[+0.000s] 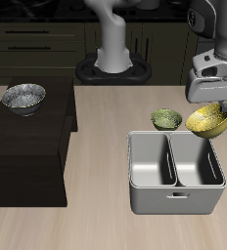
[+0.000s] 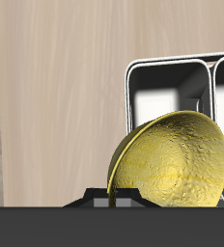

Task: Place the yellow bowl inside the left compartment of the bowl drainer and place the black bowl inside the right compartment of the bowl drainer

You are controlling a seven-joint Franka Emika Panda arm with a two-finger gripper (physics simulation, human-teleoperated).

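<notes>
My gripper point(image 1: 216, 104) is shut on the rim of the yellow bowl point(image 1: 207, 120), which hangs tilted on its side. It is just above the back edge of the bowl drainer point(image 1: 174, 201), over the well farther from the dark cabinet. In the wrist view the yellow bowl point(image 2: 177, 164) fills the foreground, with the bowl drainer's rim point(image 2: 129, 87) and both empty wells behind it. The gripper point(image 2: 113, 199) shows as a broad dark band along the bottom, with dark finger tips at the bowl's edge. The black bowl point(image 1: 23, 97), silvery and speckled, rests upright on top of the dark cabinet, far from the gripper.
A small olive-green bowl point(image 1: 166, 118) sits on the table just behind the drainer, close beside the held bowl. The dark cabinet point(image 1: 32, 146) stands as a tall block beside the drainer. The robot base point(image 1: 113, 63) is at the back.
</notes>
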